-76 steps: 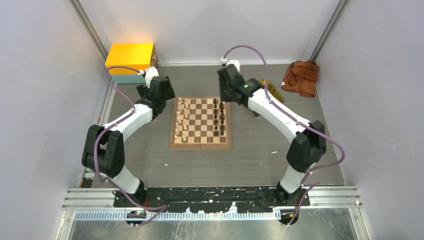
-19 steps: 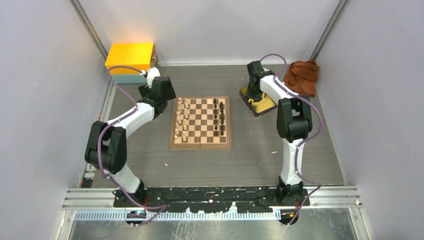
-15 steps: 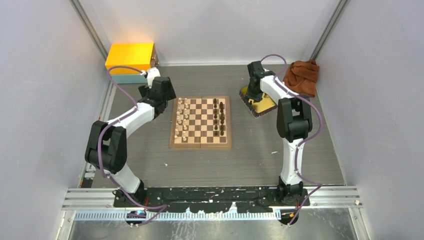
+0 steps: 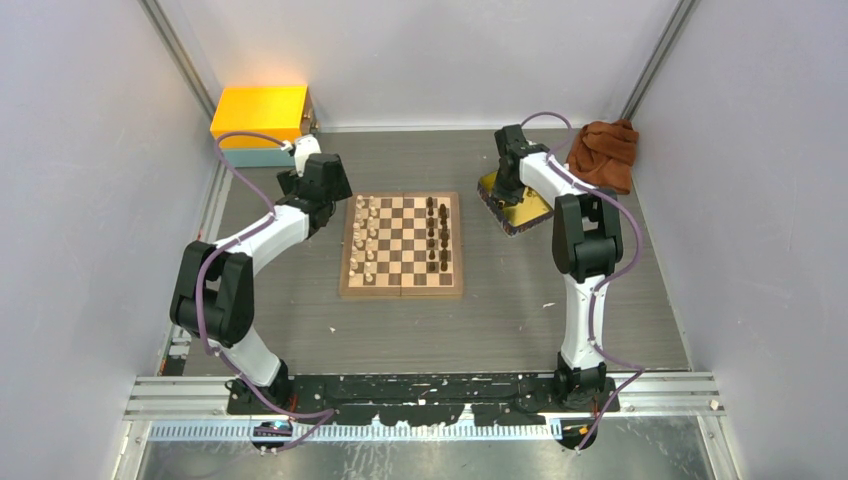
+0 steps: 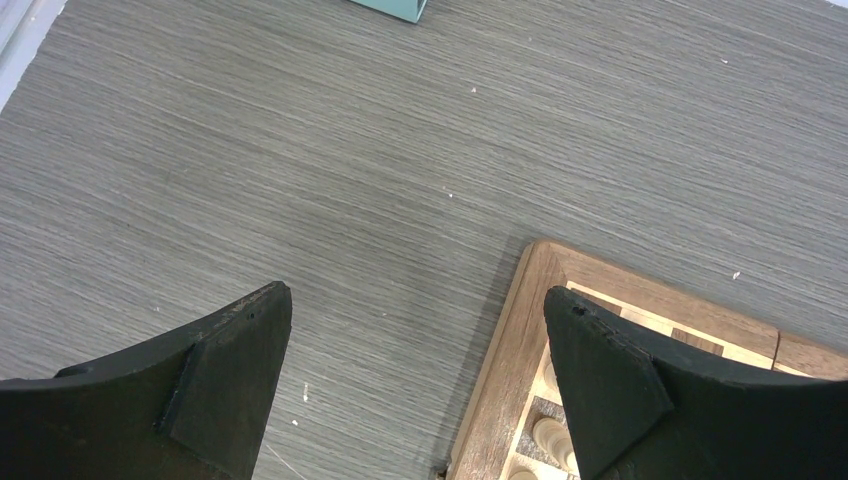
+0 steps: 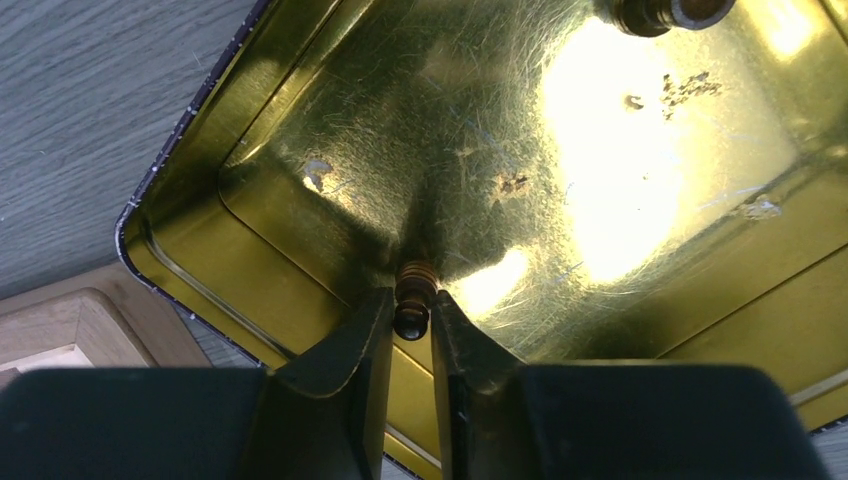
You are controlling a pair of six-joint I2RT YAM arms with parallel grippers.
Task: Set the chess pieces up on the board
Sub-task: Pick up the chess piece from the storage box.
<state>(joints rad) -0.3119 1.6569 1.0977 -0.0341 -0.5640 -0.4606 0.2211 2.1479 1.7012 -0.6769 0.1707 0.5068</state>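
The board (image 4: 403,289) lies mid-table, with pale chess pieces (image 4: 366,240) in its left columns and dark chess pieces (image 4: 437,238) in its right ones. My right gripper (image 6: 411,310) reaches down into a gold tin tray (image 6: 300,150) and is shut on a small dark chess piece (image 6: 413,298), both fingertips touching it. Another dark piece (image 6: 660,12) lies at the tray's far end. My left gripper (image 5: 415,310) hangs wide open and empty over the board's far left corner (image 5: 520,340); a pale piece (image 5: 548,435) shows by its right finger.
The gold tray (image 4: 520,212) sits right of the board. A yellow box (image 4: 260,115) stands at the back left, its teal base (image 5: 390,8) showing in the left wrist view. A brown cloth (image 4: 602,155) lies at the back right.
My right arm has swung from the board's far right corner over to the gold tray, and its jaws have narrowed onto the dark piece. The left arm has barely moved.
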